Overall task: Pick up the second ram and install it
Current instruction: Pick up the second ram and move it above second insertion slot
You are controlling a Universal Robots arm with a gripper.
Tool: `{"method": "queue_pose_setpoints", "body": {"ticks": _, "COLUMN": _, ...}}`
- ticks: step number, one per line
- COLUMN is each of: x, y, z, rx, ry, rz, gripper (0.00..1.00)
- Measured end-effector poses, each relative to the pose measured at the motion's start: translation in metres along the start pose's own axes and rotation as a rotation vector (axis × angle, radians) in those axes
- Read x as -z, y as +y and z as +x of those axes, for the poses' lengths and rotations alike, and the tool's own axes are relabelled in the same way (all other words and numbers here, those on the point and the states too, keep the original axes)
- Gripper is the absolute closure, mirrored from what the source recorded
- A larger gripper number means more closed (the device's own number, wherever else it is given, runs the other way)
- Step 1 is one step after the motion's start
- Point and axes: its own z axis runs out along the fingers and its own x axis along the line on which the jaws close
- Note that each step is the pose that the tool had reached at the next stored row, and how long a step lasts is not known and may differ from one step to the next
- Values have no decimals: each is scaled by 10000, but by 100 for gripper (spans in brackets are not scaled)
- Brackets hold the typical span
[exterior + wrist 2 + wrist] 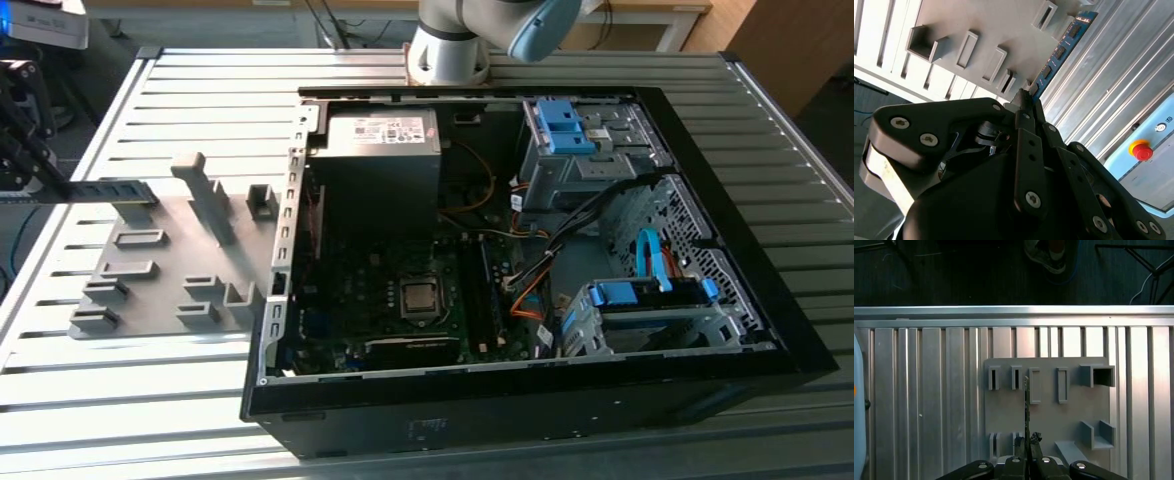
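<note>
The hand (1026, 97) is clamped on one end of the second ram (1061, 50); in the second wrist view the two dark fingers (1029, 145) are pressed together on the blue stick, and the rest of the stick stands out free beyond them. In the exterior view the hand (47, 185) is near the edge of the counter (134, 400) at the exterior view's left, and the second ram (114, 191) points from it toward the middle of the counter, lying level over one end of the grey holder tray (167, 270). It is not inside any slot of this tray, and it looks a little raised above it. In the first wrist view the second ram (1026, 405) shows edge-on as a thin dark line that runs from the hand (1029, 440) across the grey holder tray (1054, 420), between two of its slots. The tray lies flat on the slatted counter (929, 390), just beside the open computer case (534, 400), which covers the middle of the counter and the side toward the exterior view's right. Inside the case the motherboard (387, 300) lies open to view. The base of the arm (447, 50) stands at the counter's far edge, behind the case.
</note>
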Motion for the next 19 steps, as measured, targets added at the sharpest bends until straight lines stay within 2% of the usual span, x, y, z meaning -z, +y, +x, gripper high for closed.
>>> {"method": "queue_pose_setpoints", "body": {"ticks": 19, "x": 225, "y": -1, "z": -8, "rx": 0, "ry": -1, "rz": 1, "gripper": 86}}
